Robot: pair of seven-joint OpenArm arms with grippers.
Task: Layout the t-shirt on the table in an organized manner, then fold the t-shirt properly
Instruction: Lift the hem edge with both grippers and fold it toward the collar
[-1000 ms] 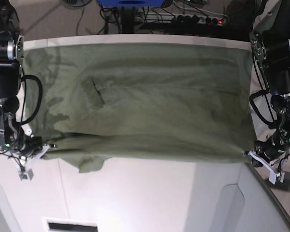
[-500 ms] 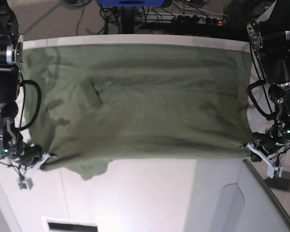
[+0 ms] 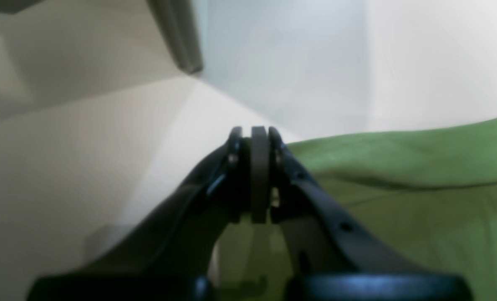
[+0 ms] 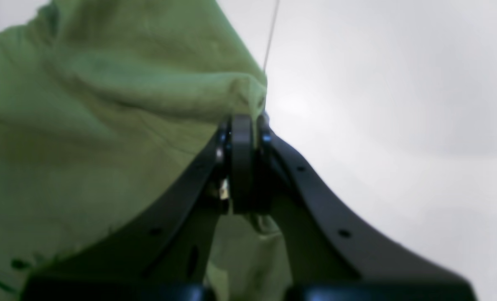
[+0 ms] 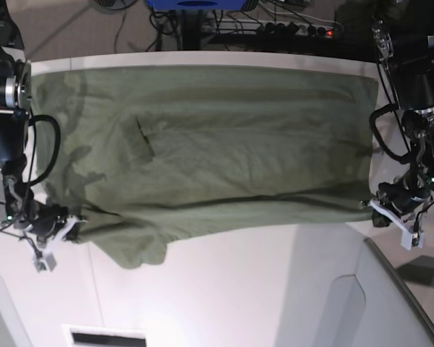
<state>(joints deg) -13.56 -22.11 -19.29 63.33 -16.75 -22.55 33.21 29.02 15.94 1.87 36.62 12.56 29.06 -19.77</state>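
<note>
I hold t-shirt [image 5: 202, 159] stretched between left end effector [image 5: 376, 204] and right end effector [image 5: 71, 223], both clamped on corners, so cloth settles flat on bench [image 5: 239, 289].

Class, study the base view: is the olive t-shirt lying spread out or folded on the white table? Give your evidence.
Spread out: the t-shirt stretches wide over the table, though one near corner hangs bunched.
</note>
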